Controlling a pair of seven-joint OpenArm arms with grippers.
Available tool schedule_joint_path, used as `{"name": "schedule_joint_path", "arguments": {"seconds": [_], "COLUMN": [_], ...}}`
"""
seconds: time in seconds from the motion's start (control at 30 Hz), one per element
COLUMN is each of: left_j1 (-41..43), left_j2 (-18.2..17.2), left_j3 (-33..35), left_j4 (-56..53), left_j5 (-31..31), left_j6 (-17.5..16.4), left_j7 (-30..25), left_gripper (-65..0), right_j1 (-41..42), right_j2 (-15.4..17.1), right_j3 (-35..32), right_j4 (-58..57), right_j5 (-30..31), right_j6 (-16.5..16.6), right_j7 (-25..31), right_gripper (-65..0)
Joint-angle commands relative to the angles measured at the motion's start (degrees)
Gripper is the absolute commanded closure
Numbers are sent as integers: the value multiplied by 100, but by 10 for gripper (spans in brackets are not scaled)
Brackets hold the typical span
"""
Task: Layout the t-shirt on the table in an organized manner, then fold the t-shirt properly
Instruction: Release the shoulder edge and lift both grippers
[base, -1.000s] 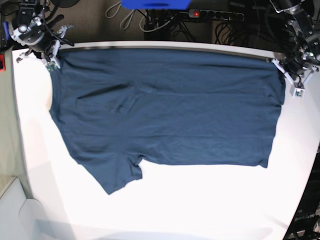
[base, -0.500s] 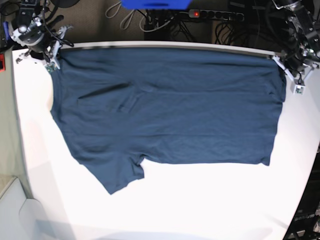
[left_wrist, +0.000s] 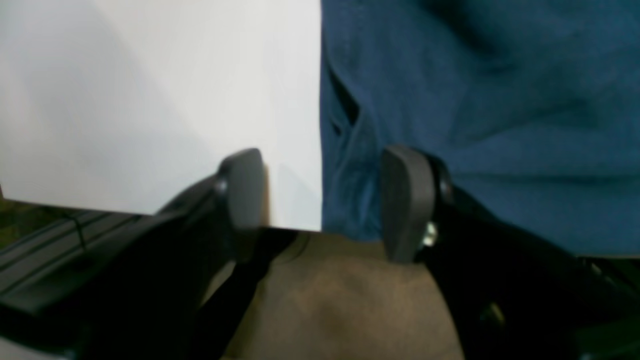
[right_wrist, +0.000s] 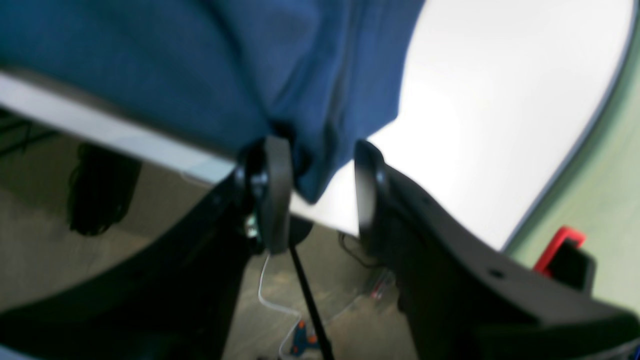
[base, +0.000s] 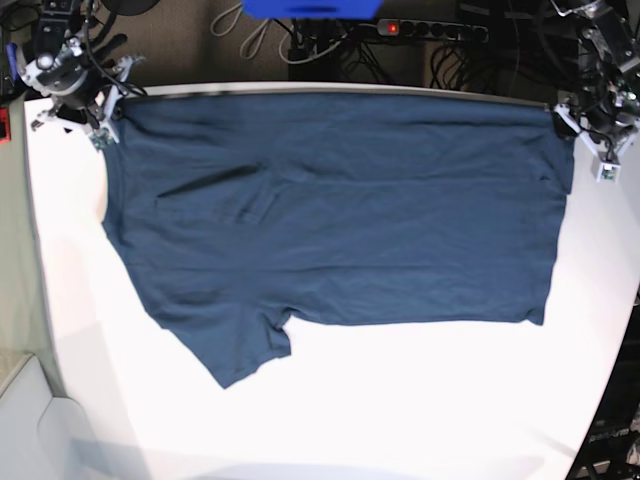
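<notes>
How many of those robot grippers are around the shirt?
2. The right gripper is at the t-shirt's far corner on the base view's left; the left gripper is at the far corner on its right.

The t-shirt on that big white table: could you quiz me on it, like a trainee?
1. True or false: the t-shirt is folded in half.
2. Which edge of the table does it lie against: A near, B far?
3. Left gripper: open or shut?

Key: 1 false, only its far side is folded over. 2 B. 3 open, straddling the shirt's edge; the right gripper is open too, cloth between its fingers.
</notes>
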Motion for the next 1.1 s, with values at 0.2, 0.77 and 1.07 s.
{"name": "schedule_joint_path", "arguments": {"seconds": [0.2,0.77,1.07], "left_j1": [128,-250,-936], "left_j2": [248,257,204], "left_j3": [36,-447,-1001], "left_j4": [631,1255,1352], "left_j5": [407,425,425], "left_j6": [-121,-121,-121], "left_j7": [698,979,1260], "left_gripper": [-340,-342,-342], "right_j1": [229,106,124], "right_j2": [-114,-140,-9], "right_j3": [545,554,660], "right_j4": [175,201,667], "right_j5": [48,30,21], "right_j6": [-47,-47,-47], "right_j7": [64,56,-217], "right_gripper": [-226,-399,-404]}}
